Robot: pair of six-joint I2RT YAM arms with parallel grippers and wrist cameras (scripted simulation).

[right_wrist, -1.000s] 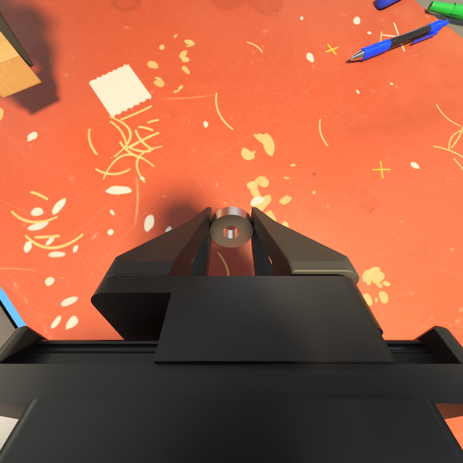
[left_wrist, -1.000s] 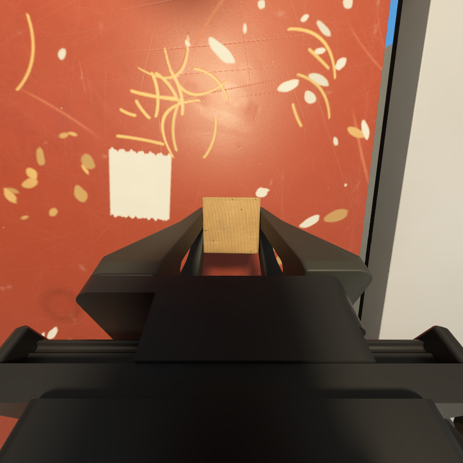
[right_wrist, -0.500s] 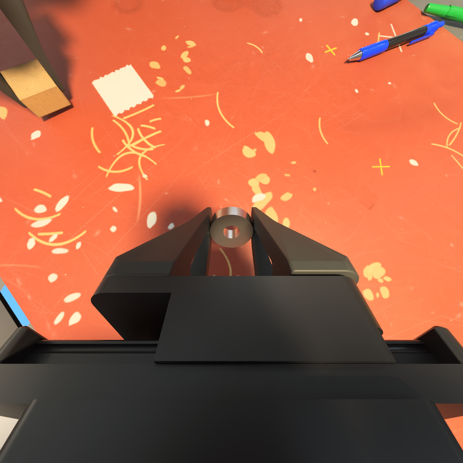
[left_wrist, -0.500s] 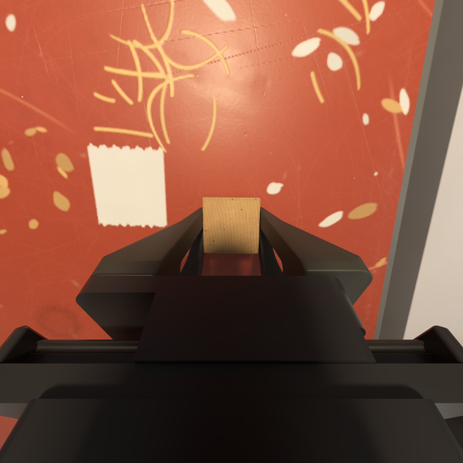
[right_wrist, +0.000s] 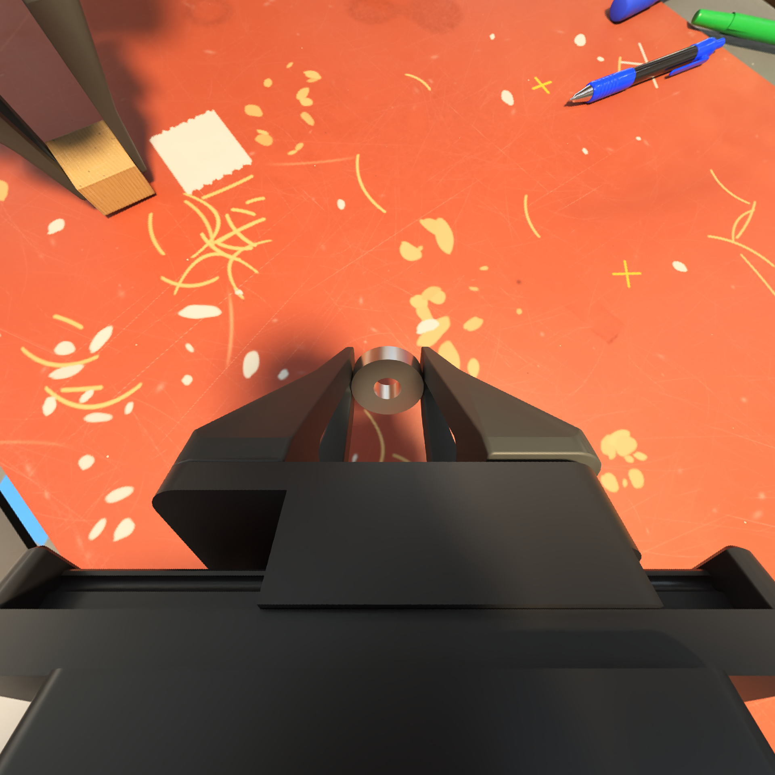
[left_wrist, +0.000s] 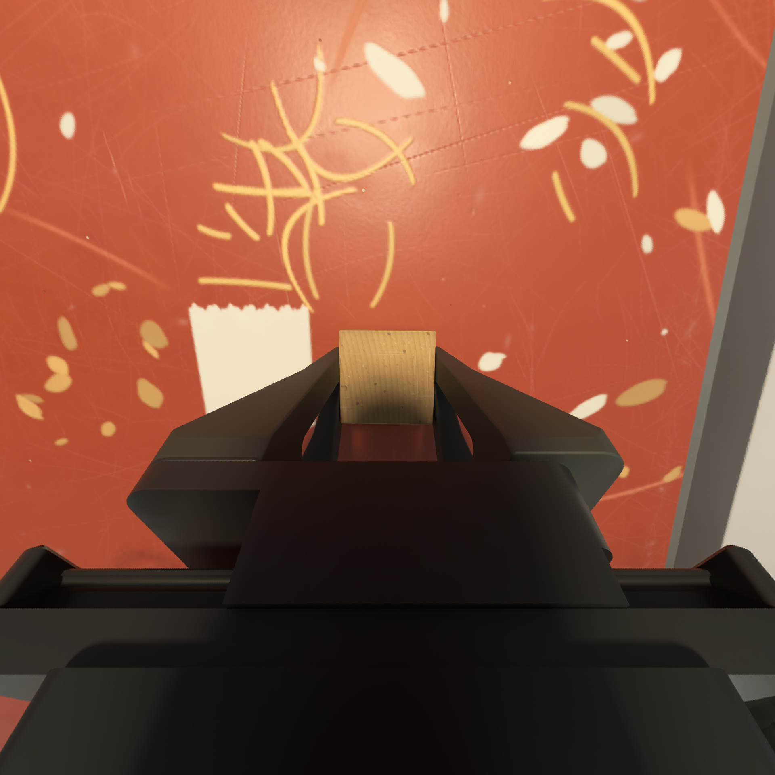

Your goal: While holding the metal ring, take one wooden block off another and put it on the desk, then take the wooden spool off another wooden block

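My left gripper is shut on a light wooden block, held between both fingers down at the red desk mat. In the right wrist view the same block shows at the upper left, gripped by the left gripper's fingers and resting on or just at the mat. My right gripper is shut on the metal ring, held above the mat with the ring's hole facing the camera. The wooden spool and the other blocks are out of view.
A white square patch lies on the mat beside the block. A blue pen and a green marker lie at the far right. The mat's grey edge runs along the right of the left wrist view.
My left gripper has come down with the block until it sits at the mat beside the white patch. The right gripper has stayed almost still with the ring.
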